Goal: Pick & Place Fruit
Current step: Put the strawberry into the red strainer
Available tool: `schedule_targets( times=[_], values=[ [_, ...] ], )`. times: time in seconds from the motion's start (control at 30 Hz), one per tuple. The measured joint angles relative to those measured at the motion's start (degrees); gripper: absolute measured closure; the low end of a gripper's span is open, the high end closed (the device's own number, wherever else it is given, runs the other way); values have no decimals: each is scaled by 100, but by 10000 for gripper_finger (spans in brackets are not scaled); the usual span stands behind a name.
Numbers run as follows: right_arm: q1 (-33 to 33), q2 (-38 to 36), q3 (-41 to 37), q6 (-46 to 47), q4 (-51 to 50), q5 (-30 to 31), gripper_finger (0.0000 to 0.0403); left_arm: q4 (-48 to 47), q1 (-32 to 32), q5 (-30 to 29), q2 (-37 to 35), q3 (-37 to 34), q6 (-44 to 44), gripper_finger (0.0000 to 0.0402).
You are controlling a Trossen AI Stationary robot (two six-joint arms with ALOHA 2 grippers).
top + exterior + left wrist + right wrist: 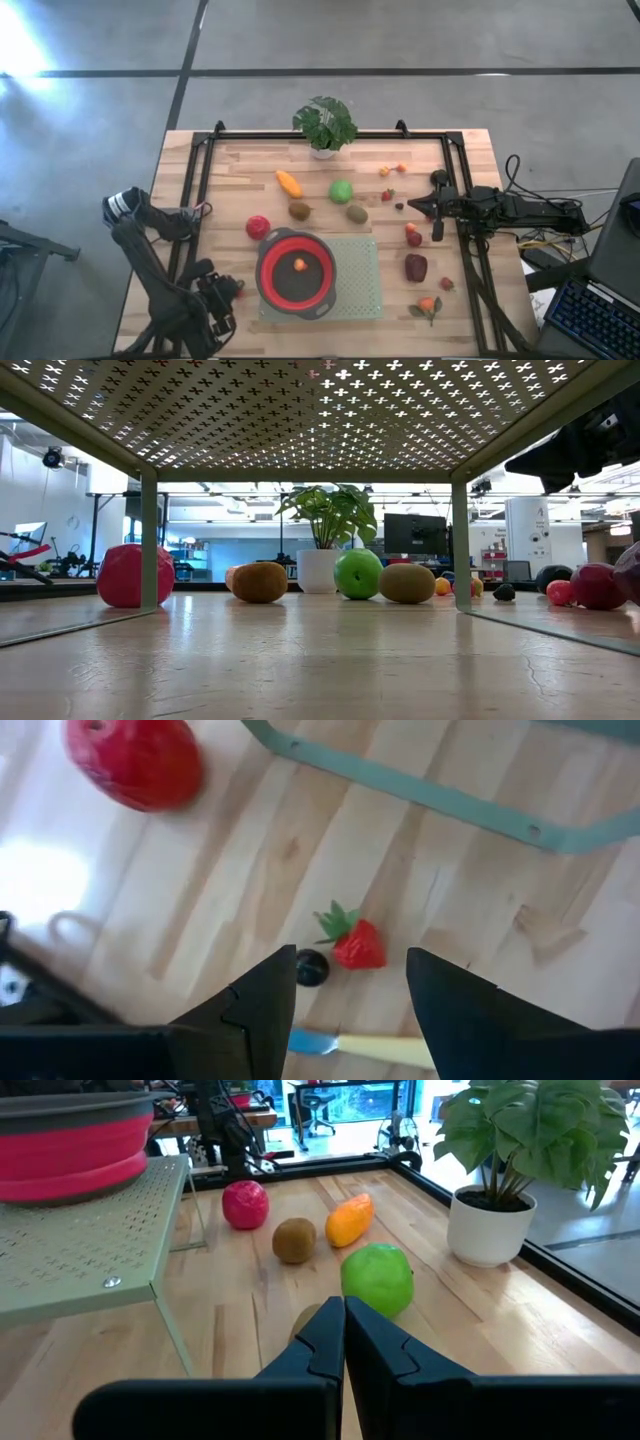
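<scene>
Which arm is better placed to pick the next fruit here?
Probably the left. Its gripper has open fingers right over the small strawberry, beside the red bowl. The right gripper is shut, still short of the green ball.

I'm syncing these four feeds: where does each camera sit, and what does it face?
High: overhead, straight down on both arms, bowl and fruit.
Low: table height, under the perforated rack, facing the room.
Left wrist: above a strawberry, left gripper open.
Right wrist: level across the table, right gripper shut.
Low and right wrist share the green ball.
</scene>
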Motion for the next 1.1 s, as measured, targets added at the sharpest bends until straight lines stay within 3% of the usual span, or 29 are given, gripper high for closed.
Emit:
schedule_targets(
  times=[0.33, 1.1],
  values=[
    [0, 0, 0, 0, 0, 1, 394, 886, 2, 30, -11, -955, 41, 207],
    [-2, -4, 0, 0, 0, 2, 394, 2317, 175, 343, -22, -1731, 161, 207]
  ],
)
